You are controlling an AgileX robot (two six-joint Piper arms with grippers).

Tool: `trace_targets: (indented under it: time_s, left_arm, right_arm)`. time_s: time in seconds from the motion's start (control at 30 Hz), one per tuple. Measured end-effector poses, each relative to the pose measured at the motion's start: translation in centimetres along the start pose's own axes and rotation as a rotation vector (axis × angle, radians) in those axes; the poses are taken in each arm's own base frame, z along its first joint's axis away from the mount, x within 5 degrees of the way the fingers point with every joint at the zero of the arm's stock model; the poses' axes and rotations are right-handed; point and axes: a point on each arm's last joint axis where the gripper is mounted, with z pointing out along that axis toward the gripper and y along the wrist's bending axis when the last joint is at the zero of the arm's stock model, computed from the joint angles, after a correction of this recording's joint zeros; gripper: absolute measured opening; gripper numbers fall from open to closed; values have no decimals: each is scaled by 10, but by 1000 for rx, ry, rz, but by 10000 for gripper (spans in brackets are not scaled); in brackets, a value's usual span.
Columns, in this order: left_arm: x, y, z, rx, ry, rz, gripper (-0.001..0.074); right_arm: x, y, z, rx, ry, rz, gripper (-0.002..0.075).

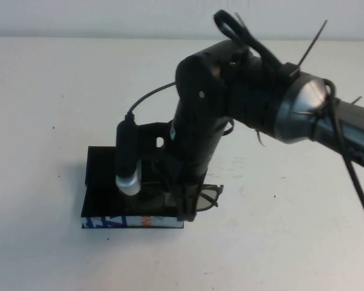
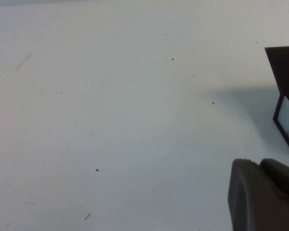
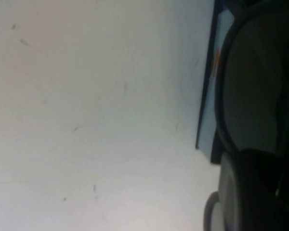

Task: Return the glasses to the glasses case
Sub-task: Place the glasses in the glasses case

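Note:
The glasses case (image 1: pixel 103 182) is a black box lying open left of centre, with a blue, white and orange front edge. My right gripper (image 1: pixel 187 212) reaches down over its front right corner and is shut on the dark-framed glasses (image 1: pixel 207 197), which stick out past the case's right side. In the right wrist view one lens (image 3: pixel 253 86) lies over the case's patterned edge (image 3: pixel 208 96), close to one of my fingers (image 3: pixel 250 192). My left gripper (image 2: pixel 260 164) is outside the high view, shut and empty over bare table, with a corner of the case (image 2: pixel 284 72) beside it.
The white table (image 1: pixel 279 242) stretches all round the case. My right arm (image 1: pixel 273 103) and its cables cross the upper right of the high view and hide the case's right half. A wrist camera (image 1: pixel 127 163) hangs over the case.

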Motion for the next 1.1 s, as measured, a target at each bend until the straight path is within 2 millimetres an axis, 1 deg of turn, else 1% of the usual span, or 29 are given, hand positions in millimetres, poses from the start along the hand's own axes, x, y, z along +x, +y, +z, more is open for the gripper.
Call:
trace_targets:
  time_s: [0.17,0.3,0.53,0.67,0.93,1.1]
  left_arm:
    - [0,0,0,0,0,0,0]
    - [0,0,0,0,0,0,0]
    - [0,0,0,0,0,0,0]
    - [0,0,0,0,0,0,0]
    - [0,0,0,0,0,0,0]
    - [0,0,0,0,0,0,0]
  right_arm:
    - [-27,-14,22,11,-18,-12,50]
    - [-38,-20,33,17,-27,-25,50]
    - [-43,-26,43,18,-24,-30,50]
    - [-47,-26,41,28,-36,-37,50]
    - [-48,-27,40,31,-39,-38,50]
    - [-48,-28,50,18,-26,-36,50]
